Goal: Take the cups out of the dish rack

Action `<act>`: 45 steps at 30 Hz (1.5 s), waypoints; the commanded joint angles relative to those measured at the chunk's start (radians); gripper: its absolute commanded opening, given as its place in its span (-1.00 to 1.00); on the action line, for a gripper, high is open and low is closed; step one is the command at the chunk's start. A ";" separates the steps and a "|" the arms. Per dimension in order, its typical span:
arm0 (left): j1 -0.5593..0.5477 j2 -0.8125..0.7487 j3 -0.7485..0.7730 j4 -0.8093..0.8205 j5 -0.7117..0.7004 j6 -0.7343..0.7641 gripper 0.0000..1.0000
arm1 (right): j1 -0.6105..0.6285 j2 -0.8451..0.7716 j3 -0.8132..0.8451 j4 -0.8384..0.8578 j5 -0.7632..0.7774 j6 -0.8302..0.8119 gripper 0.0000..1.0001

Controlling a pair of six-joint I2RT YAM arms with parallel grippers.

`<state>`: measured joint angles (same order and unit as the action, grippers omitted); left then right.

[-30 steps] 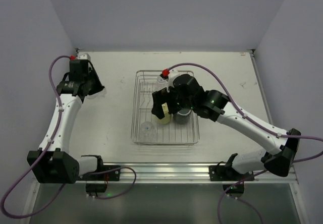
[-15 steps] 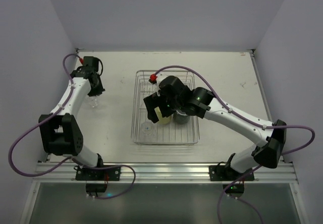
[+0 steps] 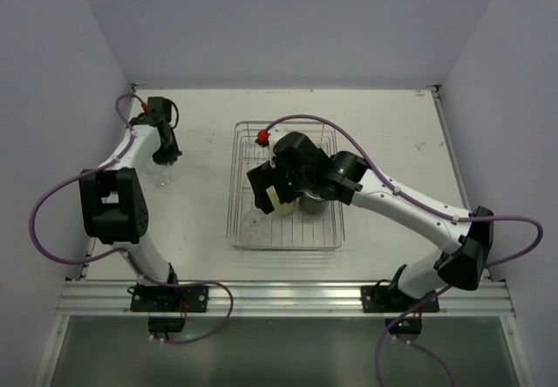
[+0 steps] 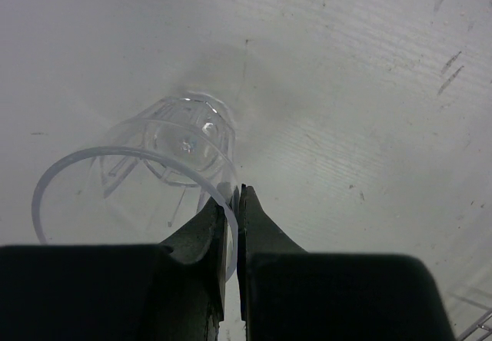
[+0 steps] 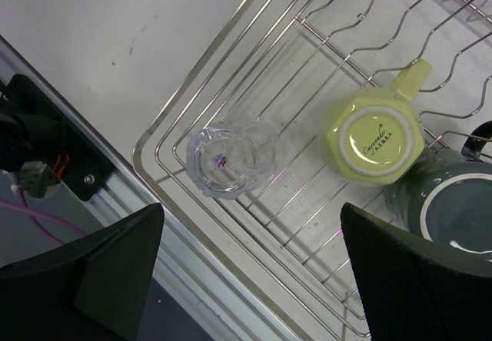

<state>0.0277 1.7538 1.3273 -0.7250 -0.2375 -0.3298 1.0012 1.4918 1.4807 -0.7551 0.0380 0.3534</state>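
At the far left of the table (image 3: 200, 221), the left tool (image 4: 234, 203) is all but closed, its fingers (image 4: 206, 233) pinching the thin wall of a clear tumbler (image 4: 165, 153) at the rim, one finger inside the cup and the other outside. The tumbler hangs mouth-up from that pinch with its ribbed base close over the table; the left wrist view does not settle whether the base touches the surface. In the overhead view this cup lies well apart from the dish rack (image 3: 327, 230), at 9 o'clock of it.

The rack sits at the middle of the table. A second clear tumbler (image 5: 228, 159) stands in its near-left corner, at 7 o'clock of the rack's middle, just inside the corner wires. At 2 o'clock of that tumbler is the yellow cup (image 5: 374, 137), turned bottom-up so the printed base faces the camera, its handle pointing to 1 o'clock. The dark mug (image 5: 461, 203) is at 4 o'clock of the yellow cup, just beside it; contact cannot be told.

The right tool (image 5: 252, 218) hovers above the rack with its jaws spread wide and nothing between them; in the right wrist view the second tumbler lies near its left finger and the yellow cup near its right
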 commanded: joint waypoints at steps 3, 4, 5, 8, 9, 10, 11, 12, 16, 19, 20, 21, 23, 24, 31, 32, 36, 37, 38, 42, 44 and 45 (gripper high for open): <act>0.043 -0.004 0.032 0.107 0.020 0.006 -1.00 | 0.005 0.005 0.010 0.011 -0.015 -0.025 0.98; 0.043 0.010 0.035 0.107 0.033 0.009 -1.00 | 0.004 0.011 0.010 0.013 -0.016 -0.025 0.98; 0.043 0.018 0.041 0.104 0.032 0.008 -1.00 | 0.005 0.015 0.015 0.013 -0.020 -0.024 0.98; 0.044 0.033 0.036 0.102 0.036 0.009 -1.00 | 0.005 0.024 0.016 0.019 -0.030 -0.022 0.98; 0.044 0.036 0.029 0.107 0.041 0.009 -1.00 | 0.005 0.025 0.016 0.025 -0.033 -0.021 0.98; 0.044 0.041 0.026 0.111 0.052 0.008 -1.00 | 0.004 0.027 0.018 0.026 -0.033 -0.021 0.98; 0.044 0.042 0.023 0.113 0.053 0.006 -1.00 | 0.004 0.033 0.020 0.028 -0.033 -0.021 0.98; 0.044 0.045 0.020 0.113 0.056 0.006 -1.00 | 0.004 0.038 0.023 0.025 -0.033 -0.018 0.98; 0.046 0.067 0.019 0.108 0.069 0.006 -1.00 | 0.007 0.053 0.038 0.014 -0.061 -0.013 0.98; 0.046 0.075 0.018 0.107 0.073 0.008 -0.85 | 0.011 0.065 0.053 -0.003 -0.049 -0.007 0.98; 0.046 0.076 0.019 0.104 0.072 0.008 -0.81 | 0.013 0.068 0.061 -0.007 -0.044 -0.005 0.98; 0.046 0.076 0.018 0.101 0.070 0.008 -0.69 | 0.016 0.070 0.064 -0.016 -0.044 -0.004 0.98; 0.046 0.070 0.016 0.099 0.070 0.008 -0.51 | 0.027 0.076 0.070 -0.019 -0.044 -0.004 0.98; 0.046 0.066 0.015 0.098 0.070 0.006 -0.36 | 0.030 0.077 0.072 -0.023 -0.043 -0.004 0.98; 0.046 -0.002 0.010 0.068 0.090 0.002 0.09 | 0.062 0.137 0.102 -0.075 -0.041 0.002 0.98; 0.047 -0.014 0.003 0.068 0.095 -0.002 0.21 | 0.066 0.160 0.116 -0.093 -0.020 0.004 0.98; 0.048 -0.095 -0.037 0.076 0.116 -0.014 0.44 | 0.092 0.199 0.121 -0.116 0.008 0.007 0.98; 0.048 -0.124 -0.040 0.076 0.135 -0.014 0.47 | 0.096 0.200 0.110 -0.115 0.011 0.007 0.98; 0.048 -0.138 -0.042 0.076 0.144 -0.012 0.52 | 0.097 0.202 0.104 -0.106 0.002 0.002 0.98; 0.046 -0.227 -0.051 0.065 0.176 -0.020 0.56 | 0.100 0.205 0.076 -0.087 -0.033 -0.047 0.98; 0.046 -0.290 -0.056 0.067 0.205 -0.029 0.57 | 0.100 0.208 0.073 -0.079 -0.033 -0.056 0.98; 0.046 -0.312 -0.059 0.071 0.217 -0.032 0.58 | 0.100 0.219 0.075 -0.081 -0.033 -0.066 0.98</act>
<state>0.0673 1.5230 1.2766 -0.6693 -0.0738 -0.3454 1.0992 1.7107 1.5536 -0.8368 0.0132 0.3313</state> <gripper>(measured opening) 0.788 0.989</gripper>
